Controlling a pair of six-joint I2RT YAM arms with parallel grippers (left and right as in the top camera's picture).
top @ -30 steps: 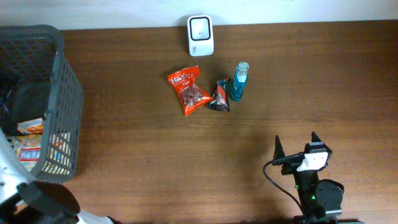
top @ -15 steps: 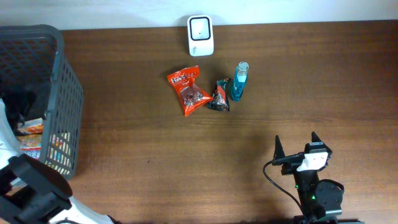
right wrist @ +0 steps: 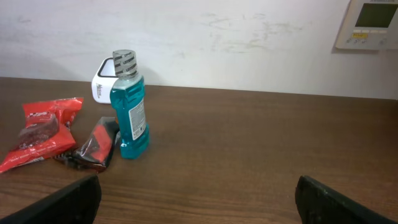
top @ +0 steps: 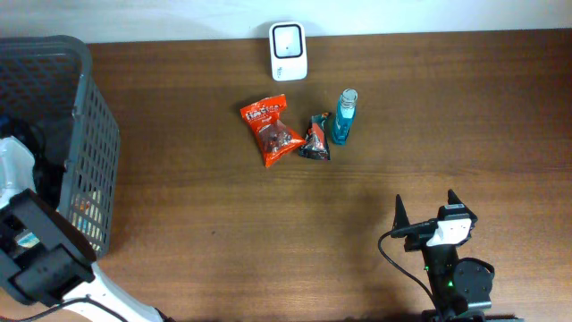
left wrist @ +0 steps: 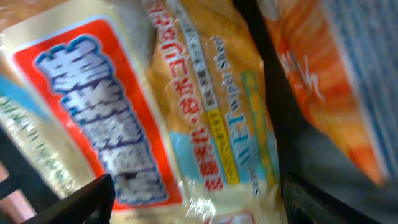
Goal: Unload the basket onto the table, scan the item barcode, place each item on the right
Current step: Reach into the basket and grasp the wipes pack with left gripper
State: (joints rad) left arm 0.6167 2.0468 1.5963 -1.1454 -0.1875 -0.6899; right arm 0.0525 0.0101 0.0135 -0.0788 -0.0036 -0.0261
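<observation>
Mesh walls of a dark grey plastic basket (top: 89, 134) fill the far left of the overhead frame. The white-and-black left arm (top: 36, 241) reaches into it from the lower left corner. In the left wrist view the left gripper (left wrist: 196, 198) has its black fingers (left wrist: 87, 196) spread wide at the two bottom corners. A glossy gold packet with a red panel and blue lettering (left wrist: 155, 112) fills the frame between and beyond them; whether either finger touches it cannot be told. An orange packet (left wrist: 323, 74) lies at the upper right of that view. Near the top centre of the overhead frame, on the brown wooden table (top: 223, 233), lie a red snack packet (top: 271, 130) and, just beside it, a small dark crumpled packet (top: 315, 137). Above them, at the table's far edge, sits the white box-shaped barcode scanner (top: 288, 49). A blue liquid bottle with a grey cap (right wrist: 129, 118) stands upright just right of the dark packet. At lower right the right gripper (top: 426, 204) hovers with fingers wide apart, holding nothing.
</observation>
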